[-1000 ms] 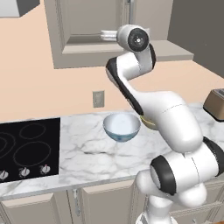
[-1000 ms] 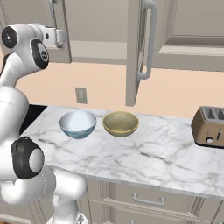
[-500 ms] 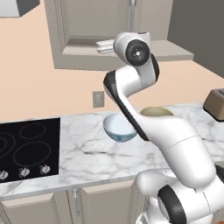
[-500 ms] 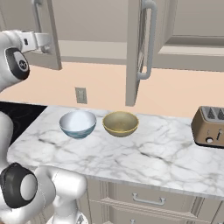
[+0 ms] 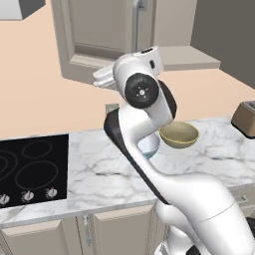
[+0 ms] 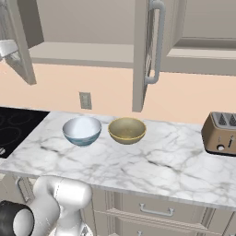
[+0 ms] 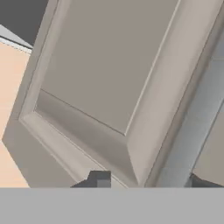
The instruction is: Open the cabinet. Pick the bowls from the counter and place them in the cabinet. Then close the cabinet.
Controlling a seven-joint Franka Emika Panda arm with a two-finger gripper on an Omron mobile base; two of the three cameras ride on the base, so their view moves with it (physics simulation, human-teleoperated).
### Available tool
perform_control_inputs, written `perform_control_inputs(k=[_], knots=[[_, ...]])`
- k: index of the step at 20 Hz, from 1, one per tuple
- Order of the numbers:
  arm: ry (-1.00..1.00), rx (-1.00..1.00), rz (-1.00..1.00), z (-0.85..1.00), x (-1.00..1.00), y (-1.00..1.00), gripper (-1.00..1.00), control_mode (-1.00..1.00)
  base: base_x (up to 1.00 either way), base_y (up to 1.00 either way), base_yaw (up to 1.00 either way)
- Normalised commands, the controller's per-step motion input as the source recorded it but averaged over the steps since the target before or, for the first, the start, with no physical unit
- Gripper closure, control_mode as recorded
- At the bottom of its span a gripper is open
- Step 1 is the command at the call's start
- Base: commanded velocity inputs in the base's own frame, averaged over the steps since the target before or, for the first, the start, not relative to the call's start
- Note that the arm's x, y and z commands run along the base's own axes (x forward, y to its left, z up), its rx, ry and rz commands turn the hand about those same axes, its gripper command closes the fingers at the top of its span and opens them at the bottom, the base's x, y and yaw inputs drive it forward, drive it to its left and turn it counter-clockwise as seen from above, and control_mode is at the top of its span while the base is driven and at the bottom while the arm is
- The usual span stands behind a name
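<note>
Pincer [image 7: 146, 183] part-open, raised against the left door [image 7: 109, 74] of the cabinet [image 6: 92, 27]. One dark fingertip [image 7: 99, 178] low on the recessed panel's frame, the other past the door's handle, that handle lying between them. Whether the pads actually press it, cannot tell.

Nearest on the counter [image 6: 152, 161]: white marble slab with grey veins, running left to right. On it, the white bowl [image 6: 82, 130] with blue-green outside, upright, mouth up. Just beside it, to its right, the yellowish-tan bowl [image 6: 127, 129], likewise upright and apart from the first. Further right, well apart, a brown toaster [image 6: 221, 133]. At the left end, the black cooktop [image 5: 30, 169].

Beyond, on the peach wall, an outlet [image 6: 85, 100] above the white bowl.

Highest and farthest, both cabinet doors swung out. Right door [image 6: 145, 50] edge-on, its long silver handle [image 6: 158, 44] vertical. Shelf floor [image 6: 83, 53] visible between the doors.
</note>
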Motion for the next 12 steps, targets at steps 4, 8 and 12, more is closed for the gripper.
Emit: perform_control_inputs(k=[4,8,12], knots=[[-0.02,-0.06,-0.01,-0.47,-0.84,0.88,-1.0,-1.0,0.0,0.0,0.0],[0.0,0.0,0.01,-0.01,-0.68,0.17,-1.0,-1.0,0.0,0.0,0.0],[-0.06,0.0,0.11,0.4,-1.0,-0.35,-1.0,-1.0,0.0,0.0,0.0]])
